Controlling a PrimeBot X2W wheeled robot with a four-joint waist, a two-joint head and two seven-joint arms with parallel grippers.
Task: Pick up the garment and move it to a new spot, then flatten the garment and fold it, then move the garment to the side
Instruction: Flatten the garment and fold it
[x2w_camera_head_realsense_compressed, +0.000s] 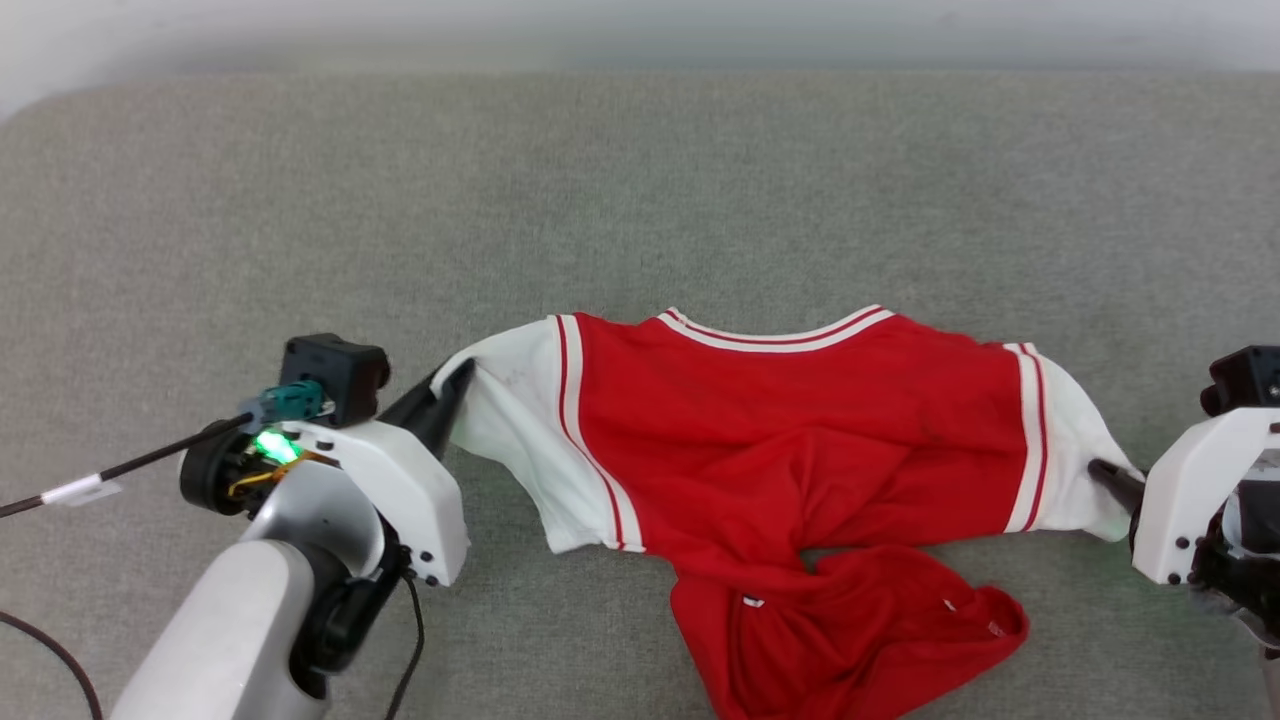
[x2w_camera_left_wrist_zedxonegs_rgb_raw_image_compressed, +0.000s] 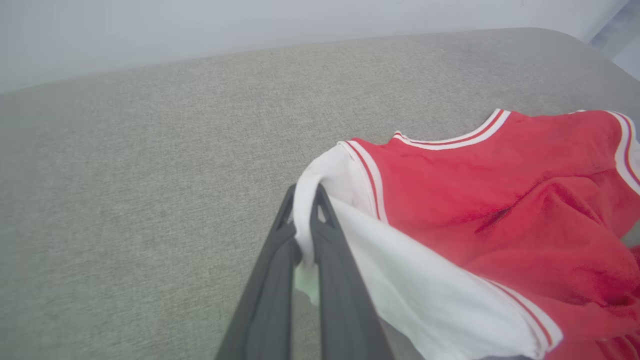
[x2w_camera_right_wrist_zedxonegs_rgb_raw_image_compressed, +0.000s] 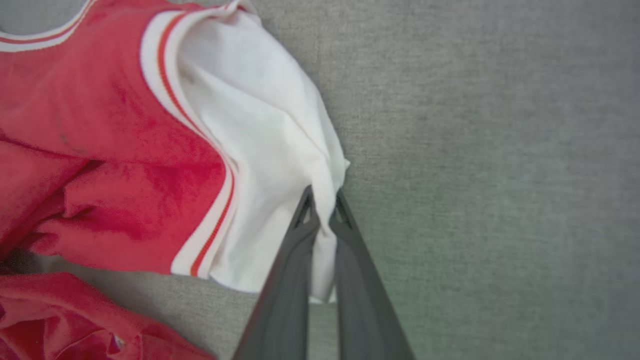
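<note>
I record the garment (x2w_camera_head_realsense_compressed: 800, 420) lying on the near half of the grey surface (x2w_camera_head_realsense_compressed: 640, 180), collar (x2w_camera_head_realsense_compressed: 780, 335) to the far side. Its upper part is stretched out left to right and its lower red part is bunched in a heap on the near side. The left end effector (x2w_camera_head_realsense_compressed: 458, 380) is clamped on the tip of the left white sleeve (x2w_camera_head_realsense_compressed: 510, 410); the right end effector (x2w_camera_head_realsense_compressed: 1100, 468) is clamped on the edge of the right white sleeve (x2w_camera_head_realsense_compressed: 1070, 430).
</note>
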